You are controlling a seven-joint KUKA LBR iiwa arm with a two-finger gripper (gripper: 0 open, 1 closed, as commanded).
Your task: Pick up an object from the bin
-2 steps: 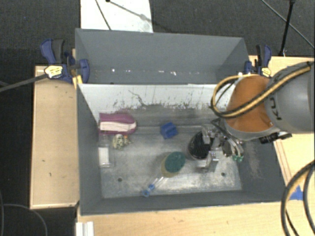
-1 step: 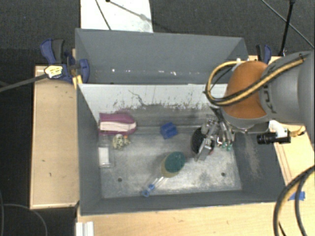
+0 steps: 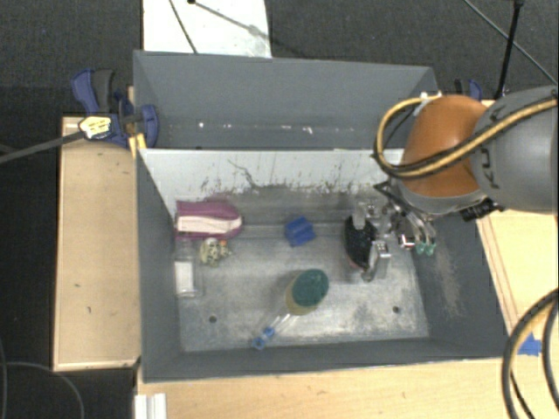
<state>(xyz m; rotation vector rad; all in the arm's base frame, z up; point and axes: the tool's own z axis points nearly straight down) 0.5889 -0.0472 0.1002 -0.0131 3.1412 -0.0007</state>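
View: camera view, looking down into the grey bin point(image 3: 288, 112)
Claw: the claw point(image 3: 377, 256) sits low over the right part of the bin floor, below the arm's orange cover point(image 3: 441, 142)
Claw state: cannot tell whether it is released or clenched
Task's thing: a rounded black lump point(image 3: 355, 238) lies just beside the claw on its left, toward the back right of the floor; whether the two touch cannot be told
Right edge: the claw is near the foot of the right wall, with a band of bare floor between
Back edge: the black lump is near the back wall but apart from it
Open room: bare floor runs from the claw to the front wall, and between the black lump and a small blue block point(image 3: 300, 230)
Middle: a green-capped jar point(image 3: 307, 289) lies front left of the claw, near but apart
Front edge: a clear stick with a blue tip point(image 3: 265, 333) lies by the front wall
Left side: a pink-and-white packet point(image 3: 208, 219), a yellowish crumpled bit point(image 3: 212, 250) and a small clear bottle point(image 3: 184, 278), all well apart from the claw
Writing: any print on the packet or the bottle is too small to read
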